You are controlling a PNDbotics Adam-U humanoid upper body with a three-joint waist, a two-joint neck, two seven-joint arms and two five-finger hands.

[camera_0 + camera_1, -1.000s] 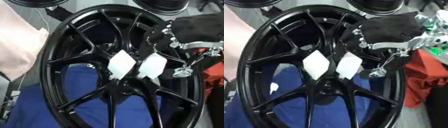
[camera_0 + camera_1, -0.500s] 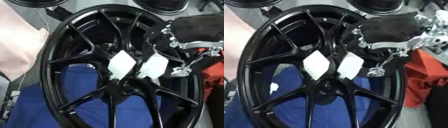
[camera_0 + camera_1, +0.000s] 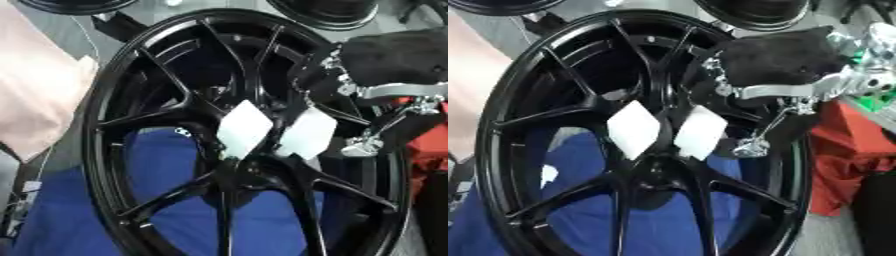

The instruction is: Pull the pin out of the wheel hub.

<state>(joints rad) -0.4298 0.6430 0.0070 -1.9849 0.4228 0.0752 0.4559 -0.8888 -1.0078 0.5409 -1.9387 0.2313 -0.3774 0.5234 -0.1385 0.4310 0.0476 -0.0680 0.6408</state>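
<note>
Black wheel hub (image 3: pixel 236 150) fills the view, with two white tags (image 3: pixel 633 129) just above its centre. The right hand (image 3: pixel 785 65) hovers at two o'clock over the spokes; whether its fingers are curled cannot be told. No pin is discernible, so extraction appears not yet done.

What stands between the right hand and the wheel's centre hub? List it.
Two white tags sit just above the hub, and black spokes cross below the right hand. No pin can be made out, so its own path stays unclear.
</note>
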